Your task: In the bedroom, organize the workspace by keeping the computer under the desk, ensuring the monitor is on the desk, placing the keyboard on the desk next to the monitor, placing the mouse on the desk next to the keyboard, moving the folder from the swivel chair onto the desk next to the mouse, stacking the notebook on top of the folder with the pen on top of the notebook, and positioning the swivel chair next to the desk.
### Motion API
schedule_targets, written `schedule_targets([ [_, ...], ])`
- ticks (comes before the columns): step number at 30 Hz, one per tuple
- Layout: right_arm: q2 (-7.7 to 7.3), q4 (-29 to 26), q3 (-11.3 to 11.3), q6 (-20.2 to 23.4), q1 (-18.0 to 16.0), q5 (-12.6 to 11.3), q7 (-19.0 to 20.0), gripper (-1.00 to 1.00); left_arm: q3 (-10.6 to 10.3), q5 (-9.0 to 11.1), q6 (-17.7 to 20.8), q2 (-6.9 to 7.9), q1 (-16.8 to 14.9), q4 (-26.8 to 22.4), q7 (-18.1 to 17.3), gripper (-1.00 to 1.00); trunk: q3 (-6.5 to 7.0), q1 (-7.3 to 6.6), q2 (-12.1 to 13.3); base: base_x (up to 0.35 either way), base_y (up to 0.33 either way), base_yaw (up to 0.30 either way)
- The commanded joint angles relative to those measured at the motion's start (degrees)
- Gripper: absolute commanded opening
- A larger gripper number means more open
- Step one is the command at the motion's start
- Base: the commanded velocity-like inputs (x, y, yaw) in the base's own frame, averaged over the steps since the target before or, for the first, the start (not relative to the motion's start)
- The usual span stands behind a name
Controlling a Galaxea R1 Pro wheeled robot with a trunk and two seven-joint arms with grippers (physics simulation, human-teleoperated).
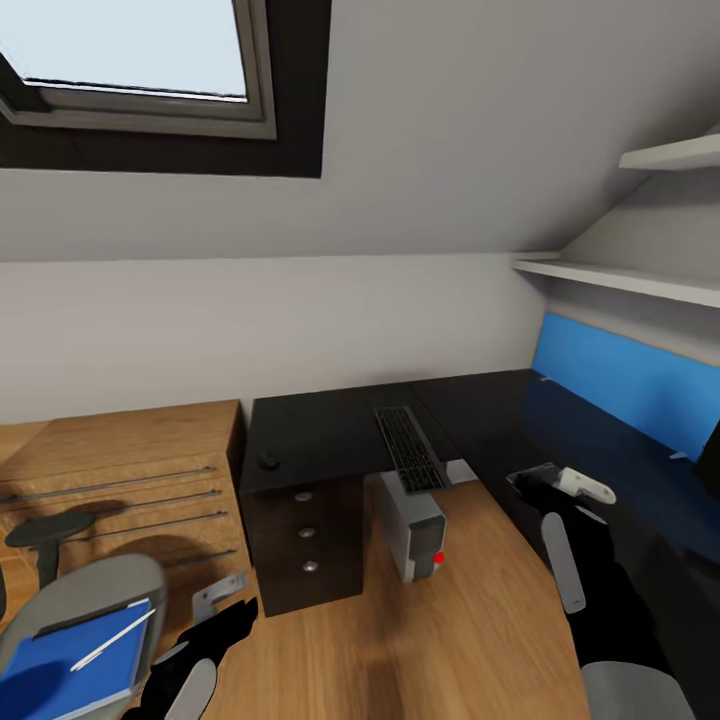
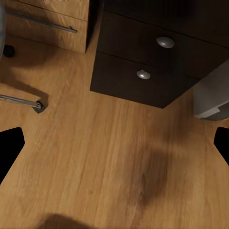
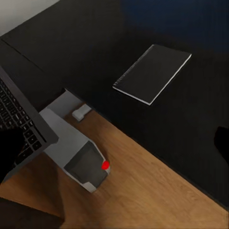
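Note:
A black keyboard (image 1: 408, 447) lies on the black corner desk (image 1: 320, 430), overhanging its front edge. The small black mouse (image 1: 268, 461) sits near the desk's left front corner. Under the desk stands the grey computer (image 1: 412, 525), its red light showing (image 3: 104, 165). A black notebook (image 3: 152, 73) lies flat on the desk's right wing. On the grey swivel chair (image 1: 100, 590) rests the blue folder (image 1: 75, 660) with a white pen (image 1: 112, 640) on it. My left gripper (image 1: 222, 597) hangs open above the floor beside the chair. My right gripper (image 1: 560, 483) hovers open over the desk's inner edge.
A wooden dresser (image 1: 120, 470) with metal handles stands left of the desk. The desk's drawer unit (image 2: 143, 57) has round knobs. A blue panel (image 1: 630, 385) runs along the right wall below white shelves (image 1: 620, 275). A chair base leg (image 2: 21, 101) reaches over the wooden floor (image 2: 105, 162).

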Motion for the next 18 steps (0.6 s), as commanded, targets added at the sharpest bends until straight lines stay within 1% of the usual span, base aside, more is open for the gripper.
schedule_targets([
  [1,-0.01,0.0,-0.1,0.1,0.0,-0.5,-0.4,1.0,-0.2,0.4,0.1,0.05,-0.1,0.0,0.5,1.0,-0.08,0.03,-0.1,0.236,0.0,0.0],
  [3,-0.08,0.0,-0.2,0.0,0.0,0.0,-0.4,1.0,-0.2,0.5,0.1,0.01,-0.1,0.0,0.6,1.0,-0.08,0.03,-0.1,0.262,0.0,0.0],
  [4,-0.17,0.2,-0.2,0.0,0.0,1.2,-0.4,1.0,-0.2,0.5,0.1,0.0,-0.1,0.1,0.6,1.0,-0.08,0.03,-0.1,0.213,0.0,0.0],
  [7,-0.22,0.3,-0.2,-0.1,0.0,2.1,-0.4,1.0,-0.2,0.4,0.1,0.0,-0.1,0.1,0.6,1.0,-0.08,0.03,-0.1,0.137,0.0,0.0],
  [12,-0.25,0.4,-0.3,-0.3,0.0,2.5,-0.3,1.0,-0.2,0.5,0.1,0.05,-0.1,0.1,0.6,1.0,-0.08,0.03,-0.1,0.157,0.0,0.0],
  [18,-0.26,0.3,-0.4,-0.4,0.0,2.6,-0.3,1.0,-0.3,0.5,0.1,-0.03,-0.1,0.1,0.7,1.0,-0.08,0.03,-0.1,0.277,0.0,0.0],
])
